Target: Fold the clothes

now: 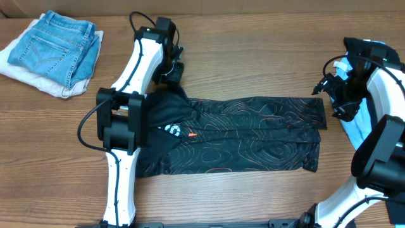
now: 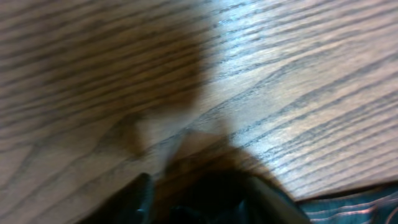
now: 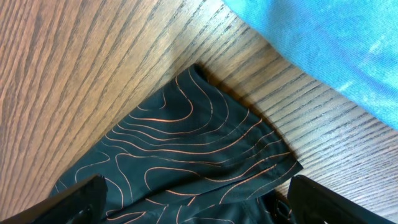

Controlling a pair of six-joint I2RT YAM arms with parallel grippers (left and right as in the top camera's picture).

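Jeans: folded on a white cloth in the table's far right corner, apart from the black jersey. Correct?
No. The jeans are in the far left corner, not the right, as the overhead view shows. They do lie folded on a white cloth, apart from the black jersey.

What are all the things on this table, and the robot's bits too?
jersey: one, black with orange lines, in the middle
jeans: one folded pile, blue, far left corner
white cloth: one, white, under the jeans
blue cloth: one, light blue, right edge
table: one, brown wood, under everything
left gripper: one, black, beside the jersey's far left end
right gripper: one, black, open, above the jersey's far right corner
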